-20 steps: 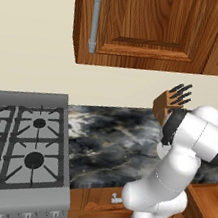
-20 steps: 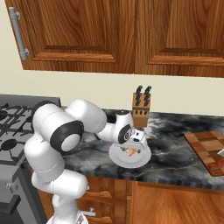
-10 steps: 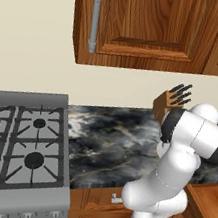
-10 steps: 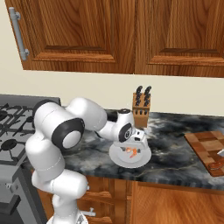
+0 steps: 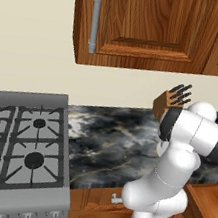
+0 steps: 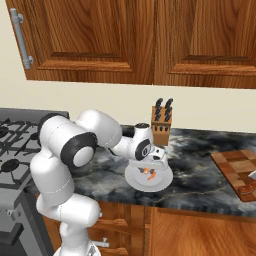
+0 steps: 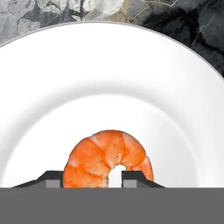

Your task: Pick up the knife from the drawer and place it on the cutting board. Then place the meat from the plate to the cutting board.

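Hand view puts your hand (image 7: 89, 179) low over the plate (image 7: 52, 87), fingers pinching the meat (image 7: 107, 155) — a grip so shallow could slip when you lift.

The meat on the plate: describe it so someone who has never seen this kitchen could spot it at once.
Find the dark marbled counter right of the stove, below the wooden knife block. Near the counter's front edge sits a round white plate, with the gripper directly over it. The meat is the small curled orange shrimp-like piece on that plate, the one bright orange thing there.
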Available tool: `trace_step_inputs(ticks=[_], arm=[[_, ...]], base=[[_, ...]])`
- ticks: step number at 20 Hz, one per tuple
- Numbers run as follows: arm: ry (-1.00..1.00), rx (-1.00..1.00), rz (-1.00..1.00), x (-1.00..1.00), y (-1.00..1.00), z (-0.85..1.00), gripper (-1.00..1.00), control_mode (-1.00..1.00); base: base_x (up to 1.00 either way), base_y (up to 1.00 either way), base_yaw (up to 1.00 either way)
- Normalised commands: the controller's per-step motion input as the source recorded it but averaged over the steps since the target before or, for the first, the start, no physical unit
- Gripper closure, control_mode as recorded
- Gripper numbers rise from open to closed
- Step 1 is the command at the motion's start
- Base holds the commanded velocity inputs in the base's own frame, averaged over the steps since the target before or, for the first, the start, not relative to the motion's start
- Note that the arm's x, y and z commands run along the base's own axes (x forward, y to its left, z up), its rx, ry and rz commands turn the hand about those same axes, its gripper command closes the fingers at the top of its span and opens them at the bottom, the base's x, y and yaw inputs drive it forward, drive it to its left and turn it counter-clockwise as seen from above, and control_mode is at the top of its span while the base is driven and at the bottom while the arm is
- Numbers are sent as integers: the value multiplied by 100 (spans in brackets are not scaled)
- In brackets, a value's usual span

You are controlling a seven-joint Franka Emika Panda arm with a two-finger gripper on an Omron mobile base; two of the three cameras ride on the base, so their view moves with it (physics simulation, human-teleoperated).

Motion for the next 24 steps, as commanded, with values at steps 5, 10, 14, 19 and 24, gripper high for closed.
trace_step_inputs(ticks=[5,10,14,19,24], arm=[[0,1,0,0,0,-1,100,-100],[0,2,-1,-2,0,4,100,-100],[0,2,-4,-12,-6,23,100,-100],[0,2,-9,-16,-27,39,100,-100],[-4,0,-11,-22,-33,39,100,-100]], base=[[0,0,0],[0,0,0],[0,0,0],[0,0,0],[0,0,0]])
